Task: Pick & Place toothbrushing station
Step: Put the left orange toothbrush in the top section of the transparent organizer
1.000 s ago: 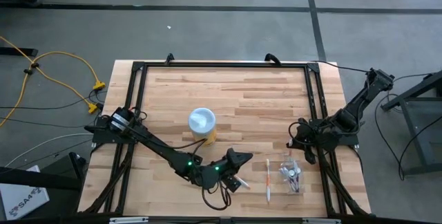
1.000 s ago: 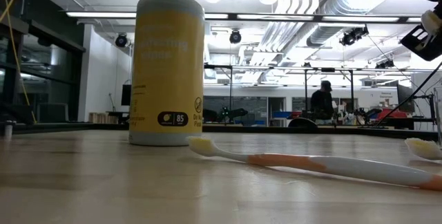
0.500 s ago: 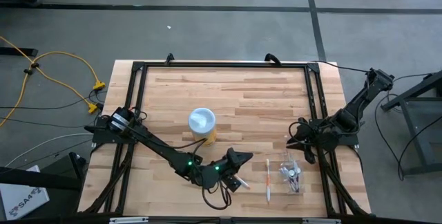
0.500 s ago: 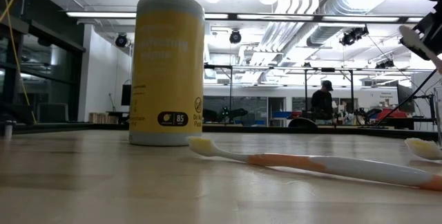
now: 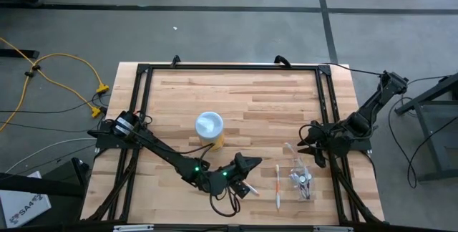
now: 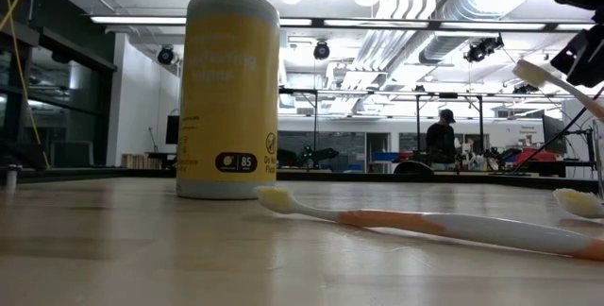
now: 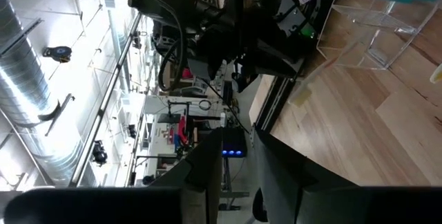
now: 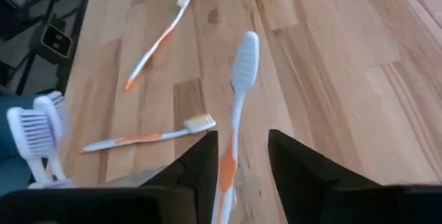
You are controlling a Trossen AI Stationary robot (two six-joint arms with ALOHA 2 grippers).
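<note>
Toothbrush [image 8: 237, 106], thin, white-and-orange plastic, stands between the parted right gripper [image 8: 238, 156] fingers beside the clear holder cup [image 5: 303, 180]; light, stiff, slippery, best pinched mid-handle.

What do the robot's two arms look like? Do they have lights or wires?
Both arms are dark and thin, built from jointed sections. The left arm shows small green lights near its elbow, and a thin dark cable loops beside its wrist. The right arm is black, with cables trailing off the table's edge. The right gripper ends in two flat, dark jaws.
</note>
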